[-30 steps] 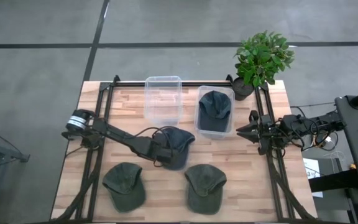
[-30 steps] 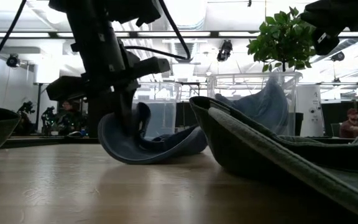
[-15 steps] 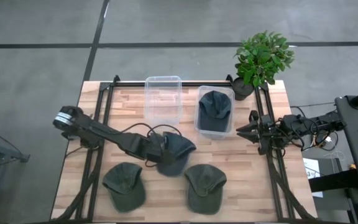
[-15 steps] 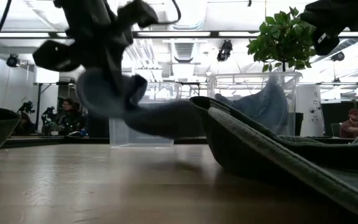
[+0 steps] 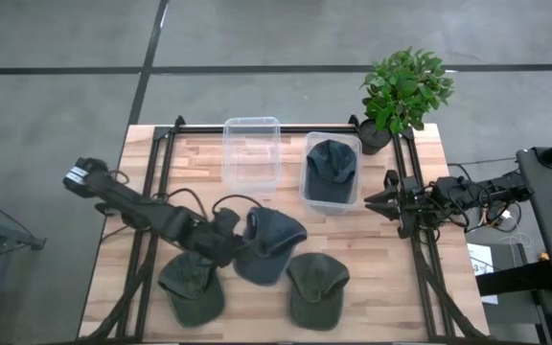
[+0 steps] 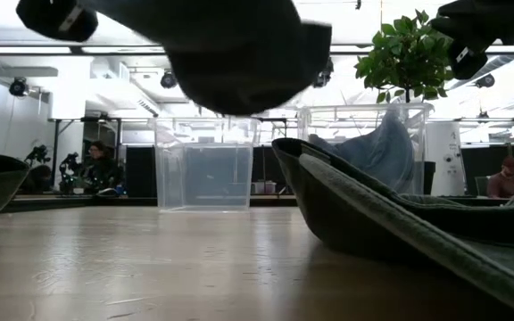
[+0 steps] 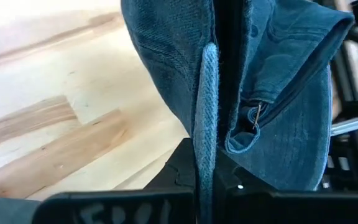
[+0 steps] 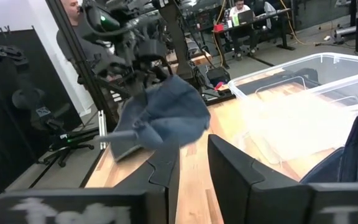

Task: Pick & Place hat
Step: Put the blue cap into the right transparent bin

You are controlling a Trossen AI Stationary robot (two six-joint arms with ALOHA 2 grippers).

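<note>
While the left pincer (image 5: 233,240) pinches its fabric edge, the blue hat (image 5: 268,246) hangs above the desk (image 5: 353,230), in front of the empty bin (image 5: 252,151). Soft, light denim droops, so gripping the stiffer brim probably suits. Its long axis seemingly runs diagonally, away from the pincer. The right pincer (image 5: 372,201) waits slightly parted beside the filled bin (image 5: 307,182).
</note>
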